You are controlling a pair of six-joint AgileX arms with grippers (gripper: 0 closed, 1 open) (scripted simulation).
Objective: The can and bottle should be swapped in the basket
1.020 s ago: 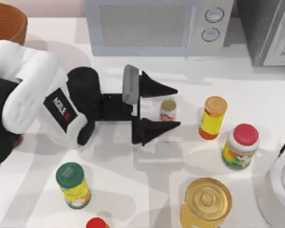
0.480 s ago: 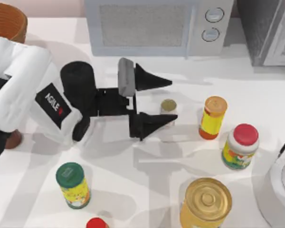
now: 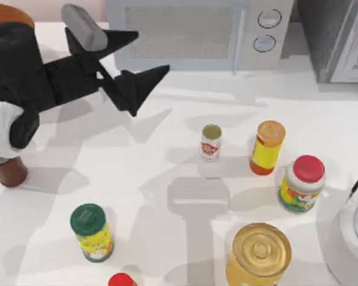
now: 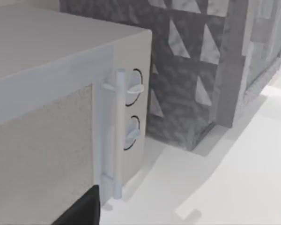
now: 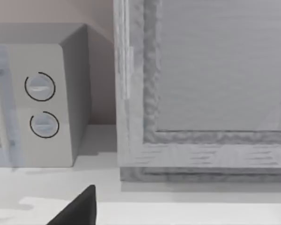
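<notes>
Neither item sits in the basket [image 3: 6, 12]: left tool [image 3: 144, 58] gapes empty beside it, can [image 3: 210, 142] and bottle [image 3: 7, 170] on the bench [image 3: 167, 179].

Can [image 3: 210, 142] mid-table, bottle [image 3: 7, 170] far left, basket [image 3: 6, 11] far-left rear corner.

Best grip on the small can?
Take the can round its label, mid-body, from above or from the left. It stands upright and slim, and the yellow bottle stands close on its right. The left gripper, open, is nearest.
</notes>
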